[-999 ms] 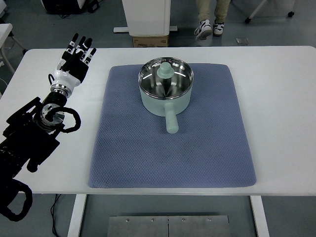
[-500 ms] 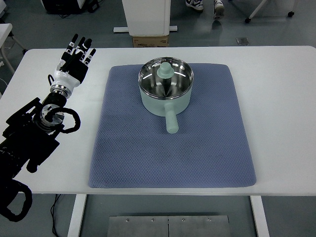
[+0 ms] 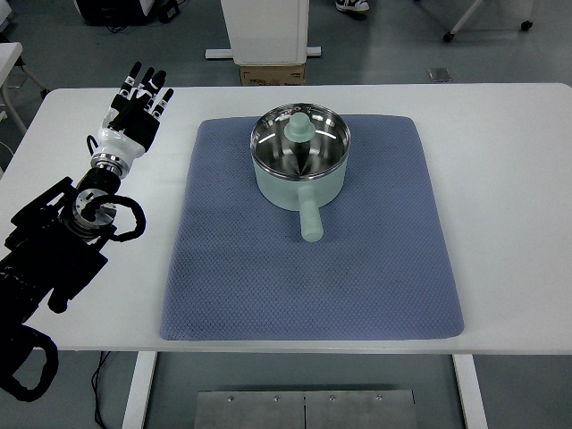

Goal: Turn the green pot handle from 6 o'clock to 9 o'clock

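Note:
A pale green pot (image 3: 299,156) with a glass lid and green knob stands on the upper middle of a blue mat (image 3: 232,268). Its handle (image 3: 308,215) points toward the near edge, roughly at 6 o'clock. My left hand (image 3: 136,105) is held above the white table far to the left of the pot, fingers spread and holding nothing. Its black arm runs down to the lower left corner. The right arm is out of view.
The white table (image 3: 500,197) extends well beyond the mat on both sides. Beyond the far edge stand a white cabinet base (image 3: 265,31) and a cardboard box (image 3: 272,74); a person's shoe (image 3: 354,5) shows at the top.
The person's feet behind the table have walked farther away, nearly out of the picture. The pot and my left hand have not moved.

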Robot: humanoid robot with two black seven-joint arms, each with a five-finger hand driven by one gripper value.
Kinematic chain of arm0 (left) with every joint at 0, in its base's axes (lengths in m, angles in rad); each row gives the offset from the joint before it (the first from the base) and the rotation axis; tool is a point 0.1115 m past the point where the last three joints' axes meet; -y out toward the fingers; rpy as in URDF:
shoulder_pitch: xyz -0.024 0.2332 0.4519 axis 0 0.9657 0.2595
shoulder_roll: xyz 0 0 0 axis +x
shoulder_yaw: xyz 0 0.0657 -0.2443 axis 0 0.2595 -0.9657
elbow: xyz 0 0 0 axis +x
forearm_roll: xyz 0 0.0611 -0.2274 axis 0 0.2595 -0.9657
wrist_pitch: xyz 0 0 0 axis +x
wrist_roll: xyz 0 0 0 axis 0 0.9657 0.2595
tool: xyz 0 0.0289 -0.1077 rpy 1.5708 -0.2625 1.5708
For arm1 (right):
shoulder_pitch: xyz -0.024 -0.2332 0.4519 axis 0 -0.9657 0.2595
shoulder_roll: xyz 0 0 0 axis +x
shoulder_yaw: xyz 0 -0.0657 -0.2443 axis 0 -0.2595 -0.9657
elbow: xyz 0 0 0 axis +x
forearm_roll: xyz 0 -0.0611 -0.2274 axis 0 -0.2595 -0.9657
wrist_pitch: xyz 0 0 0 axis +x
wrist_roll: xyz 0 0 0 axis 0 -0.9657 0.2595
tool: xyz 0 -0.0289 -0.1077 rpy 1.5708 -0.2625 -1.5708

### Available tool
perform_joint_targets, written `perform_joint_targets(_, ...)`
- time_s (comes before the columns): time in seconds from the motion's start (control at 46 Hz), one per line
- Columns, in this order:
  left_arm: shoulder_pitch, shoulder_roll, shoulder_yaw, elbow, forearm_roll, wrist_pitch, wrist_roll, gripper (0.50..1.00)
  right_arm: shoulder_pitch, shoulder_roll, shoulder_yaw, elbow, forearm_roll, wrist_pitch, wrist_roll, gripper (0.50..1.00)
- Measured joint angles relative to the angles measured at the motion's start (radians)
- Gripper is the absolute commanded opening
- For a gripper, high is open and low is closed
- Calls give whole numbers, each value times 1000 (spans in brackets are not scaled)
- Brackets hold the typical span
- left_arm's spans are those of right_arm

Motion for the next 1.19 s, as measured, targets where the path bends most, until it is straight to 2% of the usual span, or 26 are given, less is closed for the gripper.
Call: perform_joint_targets(1.195,13,5,0,1,5,-1,0,1000,0,0,0,0,0,0,0,1000)
